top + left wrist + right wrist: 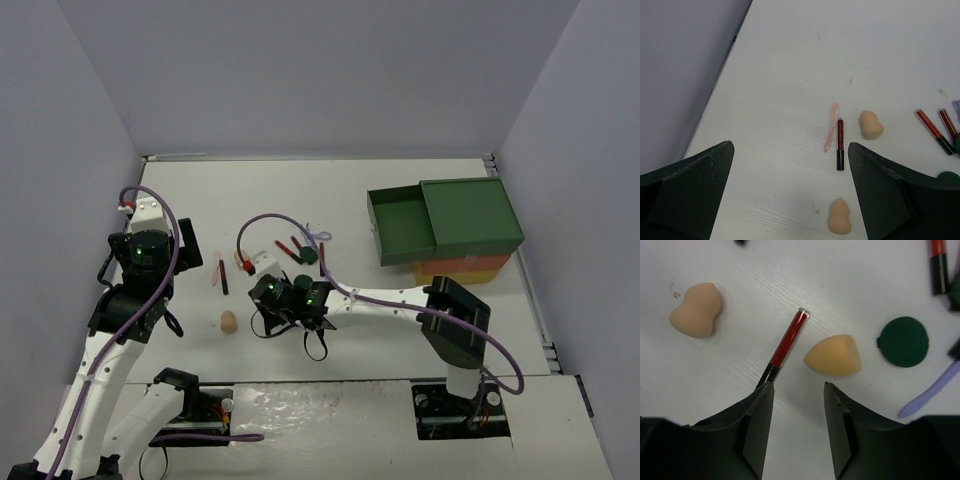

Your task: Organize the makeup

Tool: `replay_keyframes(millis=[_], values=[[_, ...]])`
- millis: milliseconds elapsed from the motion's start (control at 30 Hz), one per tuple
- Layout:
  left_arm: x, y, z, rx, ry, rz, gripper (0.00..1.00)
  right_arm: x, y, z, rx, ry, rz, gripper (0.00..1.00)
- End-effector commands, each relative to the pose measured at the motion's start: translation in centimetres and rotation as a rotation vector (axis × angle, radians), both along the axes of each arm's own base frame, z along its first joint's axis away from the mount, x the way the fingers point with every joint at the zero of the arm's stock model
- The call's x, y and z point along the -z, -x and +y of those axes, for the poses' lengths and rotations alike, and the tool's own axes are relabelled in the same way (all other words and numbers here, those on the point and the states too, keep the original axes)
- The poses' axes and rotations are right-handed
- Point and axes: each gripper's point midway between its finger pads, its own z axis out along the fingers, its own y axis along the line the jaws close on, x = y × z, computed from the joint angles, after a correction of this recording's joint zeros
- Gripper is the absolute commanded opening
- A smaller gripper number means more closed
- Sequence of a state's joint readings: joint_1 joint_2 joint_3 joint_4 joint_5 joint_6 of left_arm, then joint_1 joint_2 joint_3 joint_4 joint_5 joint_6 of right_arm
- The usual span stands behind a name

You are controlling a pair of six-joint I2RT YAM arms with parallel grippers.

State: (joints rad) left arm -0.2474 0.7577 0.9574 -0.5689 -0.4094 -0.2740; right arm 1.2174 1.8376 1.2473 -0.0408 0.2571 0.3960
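Red stick (786,344) is below your half-open, empty right pincer (798,386); you're probably needing to centre over it. Left pincer (790,150) is gaping.

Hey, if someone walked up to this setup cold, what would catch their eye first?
The big green-topped box with orange and yellow layers stands out on the right side of the table, its green top layer slid open toward the left. Next comes the scatter of makeup mid-table. There the right gripper hangs low, fingers apart, by a red-and-black stick and a tan sponge.
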Motion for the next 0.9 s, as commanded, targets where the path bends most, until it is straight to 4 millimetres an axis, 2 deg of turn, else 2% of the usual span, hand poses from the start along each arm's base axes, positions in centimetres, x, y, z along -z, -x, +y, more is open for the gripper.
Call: replay_keyframes(millis=[0, 267, 533, 633, 700, 767, 867], values=[[-2.6, -0.5, 1.4, -0.086, 0.004, -0.111, 0.97, -1.8, -0.3, 4.4, 0.056, -0.144, -0.038, 0.39], [-2.4, -0.4, 1.6, -0.095, 0.009, -0.110, 0.97, 2.2, -0.1, 4.9, 0.086, -0.098, 0.007, 0.33], [-2.2, -0.6, 1.5, -0.090, 0.021, -0.105, 0.97, 4.7, -0.5, 3.3, 0.143, -0.015, 0.011, 0.28], [-2.2, -0.6, 1.5, -0.089, 0.021, -0.105, 0.97, 4.9, -0.7, 3.1, 0.152, -0.004, 0.006, 0.25], [-2.1, -0.7, 1.5, -0.088, 0.021, -0.102, 0.97, 4.9, -0.7, 3.1, 0.149, 0.000, 0.004, 0.18], [-2.1, -0.6, 1.5, -0.089, 0.021, -0.103, 0.97, 4.2, -0.8, 3.3, 0.144, -0.011, -0.006, 0.05], [-2.2, -0.6, 1.5, -0.089, 0.023, -0.105, 0.97, 1.8, -0.9, 3.8, 0.119, -0.043, -0.036, 0.00]])
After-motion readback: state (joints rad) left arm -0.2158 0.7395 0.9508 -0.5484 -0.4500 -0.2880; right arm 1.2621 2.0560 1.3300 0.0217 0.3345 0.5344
